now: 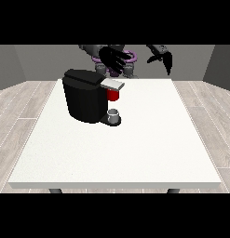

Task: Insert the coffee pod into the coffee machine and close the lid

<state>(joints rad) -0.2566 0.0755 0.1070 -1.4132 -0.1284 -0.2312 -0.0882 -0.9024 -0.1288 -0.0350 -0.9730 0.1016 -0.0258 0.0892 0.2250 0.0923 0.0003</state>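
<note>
Toward the bench's [135,153] far left corner stands a black coffee machine [84,95], its grey lid [112,84] jutting out level to the right. Under the lid sits a red thing at the machine [113,95]. Lower down, a grey thing [113,116] rests on the machine's base; whether it is the pod cannot be told. Above the far edge, the robot hand at the view's left [115,59] hangs with fingers spread, grasping nothing. The robot hand at the view's right [165,58] droops, released.

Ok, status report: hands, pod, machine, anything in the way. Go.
Both hands raised behind the machine; hand at view's left open, fingers spread, hand at view's right unclear. Grey thing at the coffee machine base, maybe the pod. Nothing blocking.
</note>
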